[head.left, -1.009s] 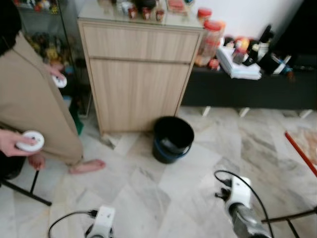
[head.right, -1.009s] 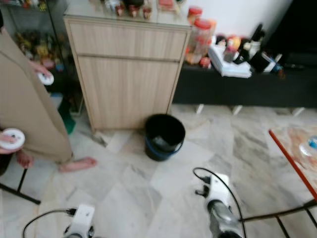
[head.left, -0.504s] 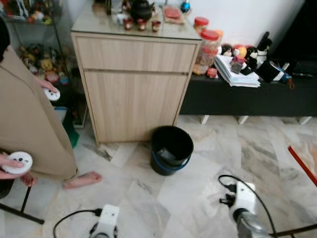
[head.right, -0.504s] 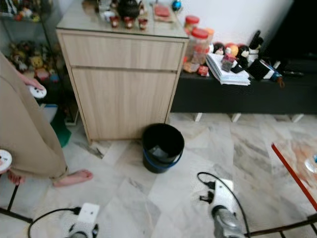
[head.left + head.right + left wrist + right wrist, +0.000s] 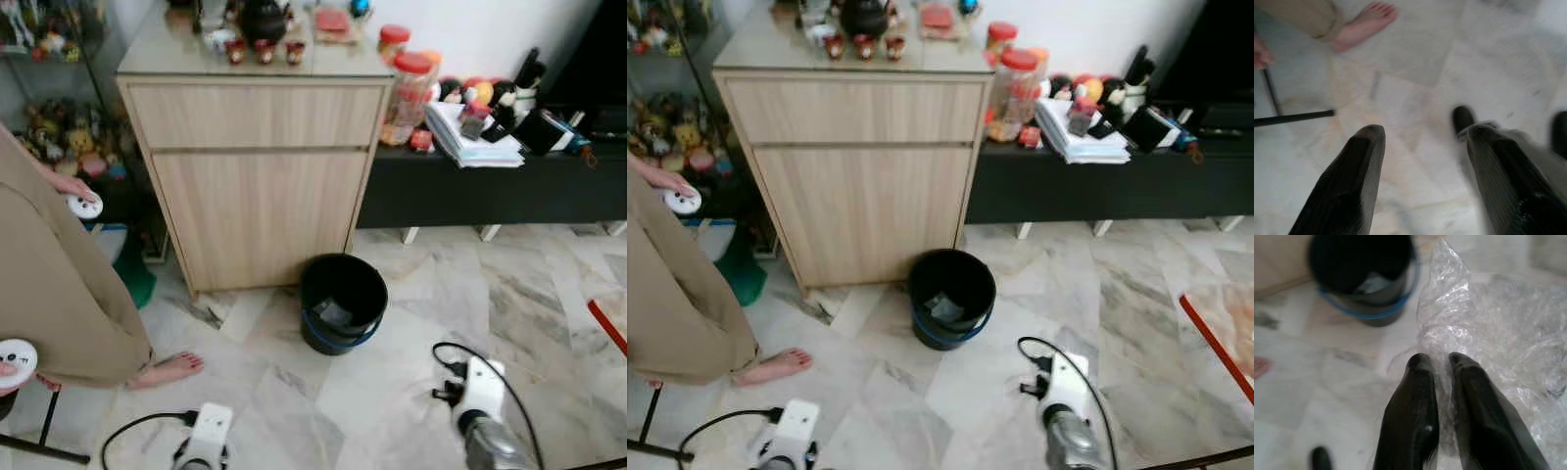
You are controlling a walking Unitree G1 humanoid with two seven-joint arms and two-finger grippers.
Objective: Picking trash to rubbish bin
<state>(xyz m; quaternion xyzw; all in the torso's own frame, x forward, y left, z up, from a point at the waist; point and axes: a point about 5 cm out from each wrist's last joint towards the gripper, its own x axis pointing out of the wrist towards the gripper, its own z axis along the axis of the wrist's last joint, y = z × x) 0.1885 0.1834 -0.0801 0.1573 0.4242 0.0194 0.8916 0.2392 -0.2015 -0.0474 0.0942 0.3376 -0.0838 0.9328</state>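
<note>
Right gripper (image 5: 1439,363) fingers pinched together on crumpled clear plastic bag (image 5: 1488,333), held above marble floor (image 5: 294,382). Black bin (image 5: 342,302) with blue band stands on floor just in front of wooden cabinet (image 5: 260,166), near its right front corner; some trash already inside. Left gripper (image 5: 1422,134) fingers spread apart, nothing between, hanging over floor. Person's bare foot (image 5: 168,369) on floor left of bin. Low black shelf (image 5: 490,191) right of cabinet.

Person (image 5: 54,284) still left of the bin (image 5: 342,302)
</note>
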